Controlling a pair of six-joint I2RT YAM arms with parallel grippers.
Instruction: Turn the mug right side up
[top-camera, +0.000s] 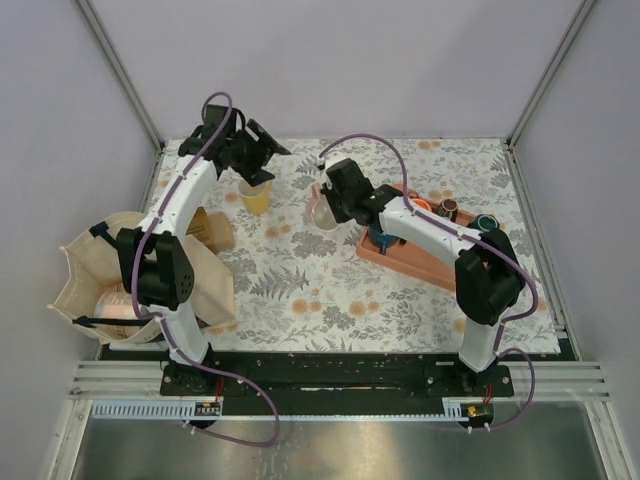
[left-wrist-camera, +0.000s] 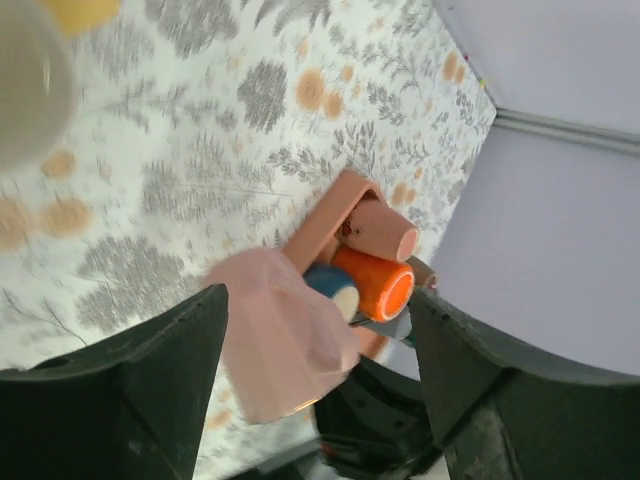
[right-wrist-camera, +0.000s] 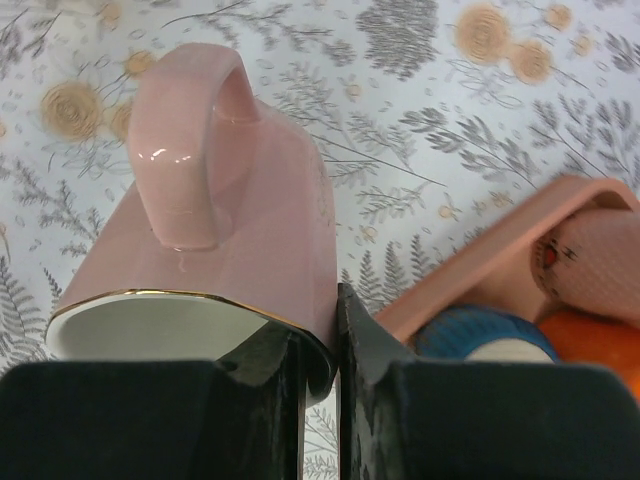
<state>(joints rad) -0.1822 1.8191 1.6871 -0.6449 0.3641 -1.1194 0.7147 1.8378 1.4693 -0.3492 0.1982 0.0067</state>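
Note:
The pink mug (right-wrist-camera: 225, 235) with a gold rim has its mouth turned toward my right wrist camera and its handle (right-wrist-camera: 190, 150) on top. My right gripper (right-wrist-camera: 320, 335) is shut on the mug's wall at the rim, one finger inside and one outside. From above, the mug (top-camera: 322, 214) sits at mid-table, just left of the tray, with the right gripper (top-camera: 333, 200) on it. My left gripper (top-camera: 262, 150) is open at the back left, apart from the mug. In the left wrist view the mug (left-wrist-camera: 285, 335) shows between the spread fingers (left-wrist-camera: 190, 330), farther off.
A salmon tray (top-camera: 405, 258) right of the mug holds orange (left-wrist-camera: 378, 282), pink (left-wrist-camera: 385, 230) and blue (left-wrist-camera: 335, 285) cups. A yellow cup (top-camera: 255, 196) stands under the left gripper. A cloth bag (top-camera: 105, 285) and a brown box (top-camera: 212, 230) lie at the left edge.

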